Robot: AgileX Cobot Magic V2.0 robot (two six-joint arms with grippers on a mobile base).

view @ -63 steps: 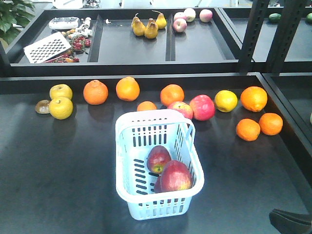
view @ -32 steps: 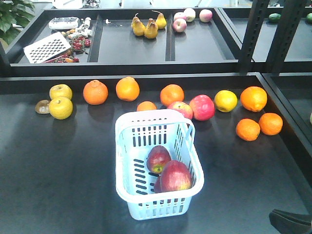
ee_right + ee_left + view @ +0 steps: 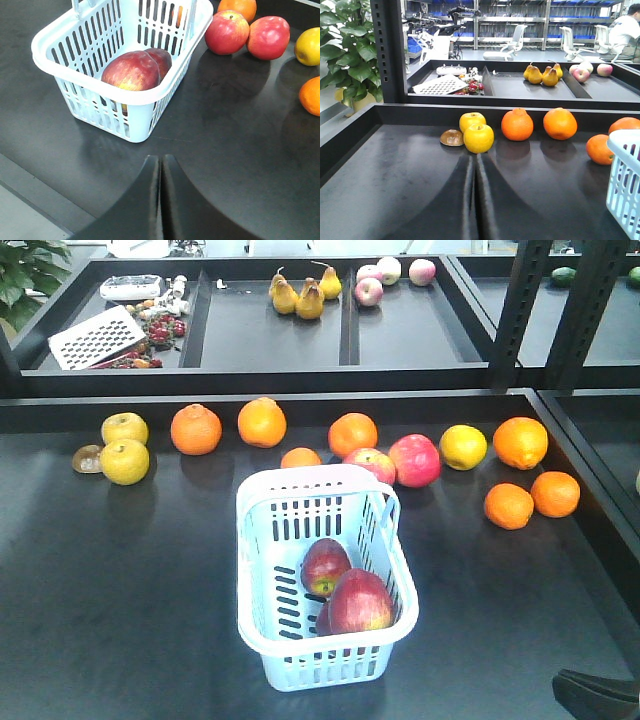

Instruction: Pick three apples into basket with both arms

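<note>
The pale blue basket [image 3: 262, 635] stands on the dark table at centre front. Inside lie two dark red apples, one in the middle [image 3: 325, 565] and one nearer the front [image 3: 360, 602]; a dark red sliver [image 3: 322, 620] shows beside and below it. The right wrist view also shows the basket [image 3: 125, 95] with the two apples [image 3: 131, 71] [image 3: 161, 56]. My left gripper [image 3: 474, 157] is shut and empty, low over the table left of the basket. My right gripper [image 3: 161, 158] is shut and empty, well to the right of the basket, near the table's front right; part of that arm [image 3: 595, 695] shows bottom right.
Behind the basket runs a row of fruit: yellow apples [image 3: 125, 461], oranges [image 3: 196, 429], two brighter pink-red apples [image 3: 414, 460], more oranges [image 3: 509, 505] at right. A raised tray shelf [image 3: 345, 375] holds pears, small apples and a grater. A black post [image 3: 520, 310] stands right.
</note>
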